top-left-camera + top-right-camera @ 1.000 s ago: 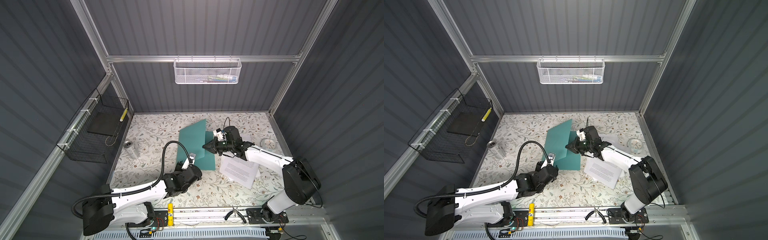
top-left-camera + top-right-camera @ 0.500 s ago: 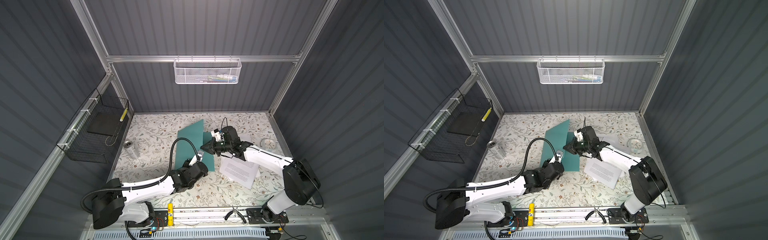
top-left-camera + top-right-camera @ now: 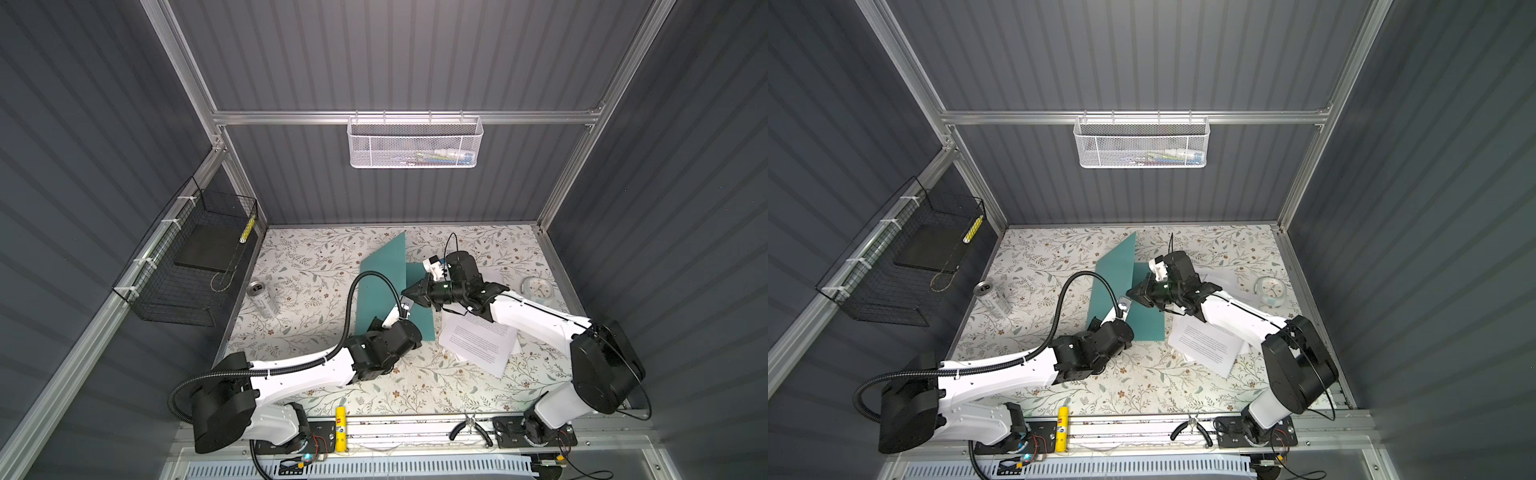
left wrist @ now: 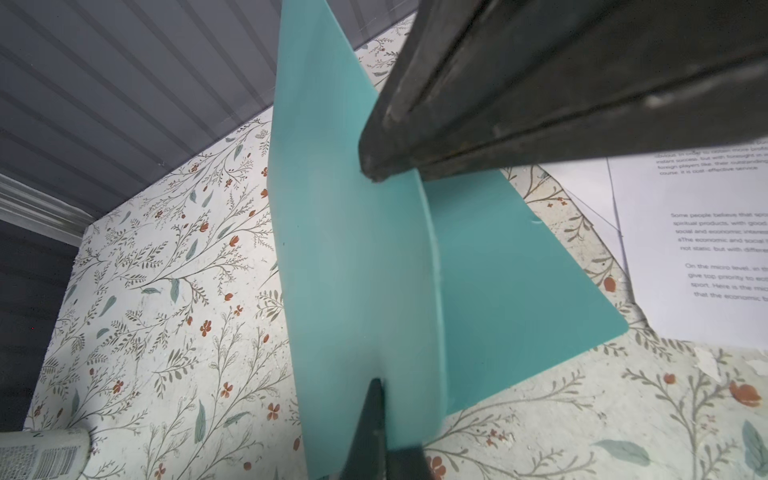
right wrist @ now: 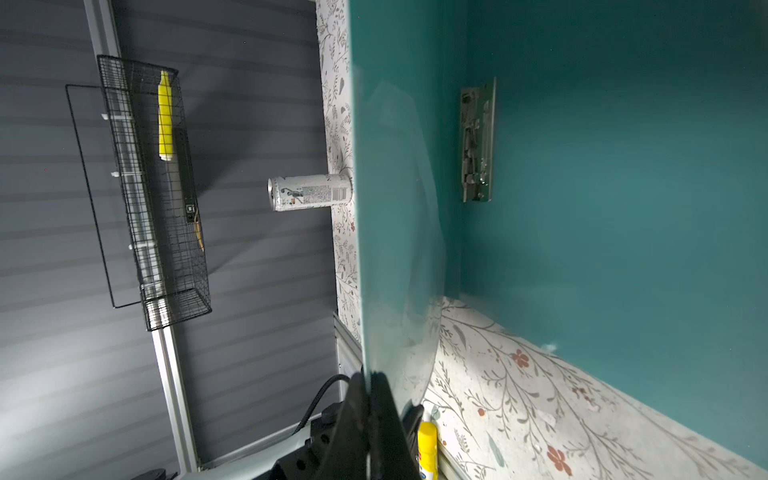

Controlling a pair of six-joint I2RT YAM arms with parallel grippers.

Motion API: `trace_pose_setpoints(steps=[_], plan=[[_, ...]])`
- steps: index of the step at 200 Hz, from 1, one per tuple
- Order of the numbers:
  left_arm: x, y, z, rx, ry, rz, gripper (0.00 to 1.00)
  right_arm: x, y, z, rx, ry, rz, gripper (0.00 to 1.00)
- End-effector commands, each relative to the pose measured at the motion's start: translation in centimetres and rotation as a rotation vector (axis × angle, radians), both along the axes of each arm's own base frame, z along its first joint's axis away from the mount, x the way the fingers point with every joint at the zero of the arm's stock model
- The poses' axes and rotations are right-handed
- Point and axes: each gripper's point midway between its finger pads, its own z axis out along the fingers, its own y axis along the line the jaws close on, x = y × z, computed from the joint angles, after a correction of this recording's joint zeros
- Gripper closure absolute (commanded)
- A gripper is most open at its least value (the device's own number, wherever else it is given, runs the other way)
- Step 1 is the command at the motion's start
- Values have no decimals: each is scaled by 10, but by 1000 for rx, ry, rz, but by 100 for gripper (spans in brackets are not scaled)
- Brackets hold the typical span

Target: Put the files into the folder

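My left hand [image 4: 376,390] has just pinched shut on the raised cover of the folder [image 3: 384,274], which my right hand [image 5: 370,380] also grips; so the folder stands half-open on the bench [image 3: 316,266]; files [image 3: 478,343] lie beside it, still outside.

Teal folder [image 3: 380,286] stands half open; white printed files [image 3: 478,347] lie just beside.

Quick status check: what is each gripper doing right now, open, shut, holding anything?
Left gripper: shut, pinching the edge of the folder on its raised cover.
Right gripper: shut, clamped on that same raised cover's edge.
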Motion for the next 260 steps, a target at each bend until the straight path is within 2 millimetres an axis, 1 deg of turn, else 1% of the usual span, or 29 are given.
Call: trace_pose_setpoints(steps=[1, 19, 37, 45, 58, 74, 84, 94, 110, 140, 155, 170, 184, 199, 208, 215, 237, 260], plan=[[-3, 8, 17, -80, -20, 36, 100, 5, 2, 34, 92, -67, 39, 81], [-5, 11, 23, -108, -17, 45, 100, 13, -6, 55, 142, -132, 29, 68], [-5, 12, 28, -111, -6, 57, 100, 16, -14, 74, 190, -169, 34, 55], [-5, 12, 28, -104, 0, 66, 100, 16, -17, 81, 204, -183, 40, 52], [-4, 13, 27, -89, 13, 84, 100, 18, -25, 86, 208, -196, 28, 47], [-4, 13, 25, -93, 28, 104, 100, 21, -37, 87, 203, -206, 7, 46], [-4, 14, 25, -108, 33, 120, 100, 23, -46, 80, 180, -197, -15, 47], [-4, 15, 27, -125, 38, 135, 100, 28, -57, 70, 147, -186, -57, 49], [-6, 17, 33, -172, 42, 154, 100, 33, -68, 50, 82, -165, -102, 53], [-10, 21, 45, -271, 48, 171, 100, 36, -67, 25, 47, -128, -97, 56], [-10, 24, 49, -279, 41, 181, 100, 38, -65, 11, 43, -112, -94, 56], [-10, 28, 52, -272, 44, 202, 100, 40, -62, -8, 25, -95, -92, 56], [-12, 29, 54, -293, 53, 209, 100, 41, -57, -26, 6, -73, -76, 57], [-15, 26, 55, -355, 68, 194, 100, 42, -51, -43, -9, -51, -61, 58], [-17, 22, 56, -403, 79, 180, 100, 43, -47, -51, -15, -43, -55, 59], [-17, 23, 56, -435, 83, 187, 100, 42, -42, -57, -20, -34, -43, 59], [-20, 28, 61, -489, 86, 205, 100, 42, -23, -66, -32, -21, 5, 60], [-21, 37, 65, -508, 83, 226, 100, 41, 2, -67, -34, -21, 58, 60]])
